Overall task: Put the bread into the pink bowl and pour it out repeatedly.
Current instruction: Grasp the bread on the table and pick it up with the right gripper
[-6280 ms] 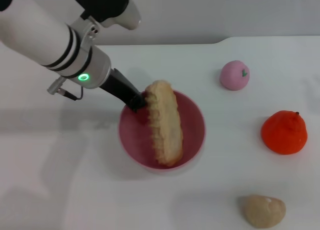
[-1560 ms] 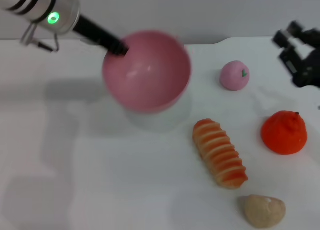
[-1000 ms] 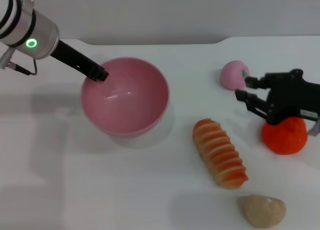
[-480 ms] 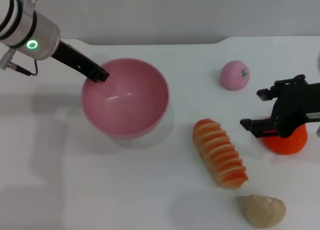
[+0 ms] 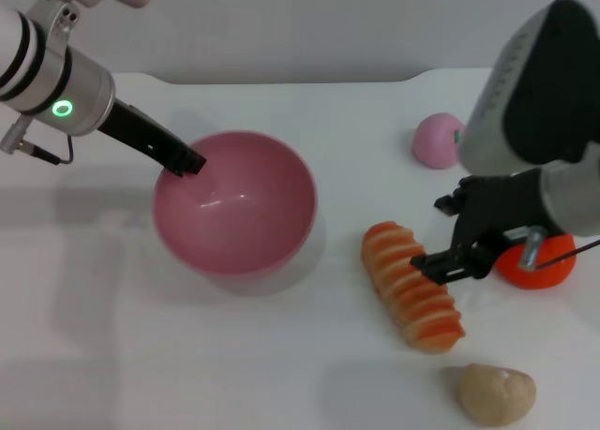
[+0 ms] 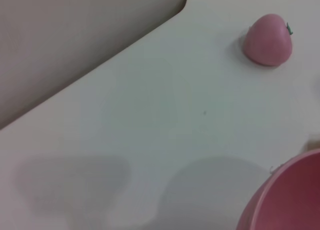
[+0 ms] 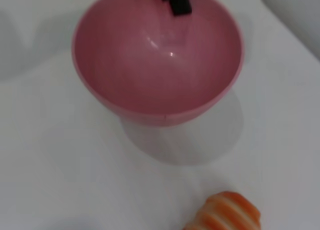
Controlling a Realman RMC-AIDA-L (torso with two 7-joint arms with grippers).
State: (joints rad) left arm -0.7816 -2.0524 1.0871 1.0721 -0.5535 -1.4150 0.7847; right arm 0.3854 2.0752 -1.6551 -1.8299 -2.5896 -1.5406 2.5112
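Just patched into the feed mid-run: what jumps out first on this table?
The pink bowl stands out, empty and held at its far-left rim by the left hand. To its right the bread lies striped side up on the table, with the open right hand right at its right side. An orange fruit sits partly hidden behind that hand.
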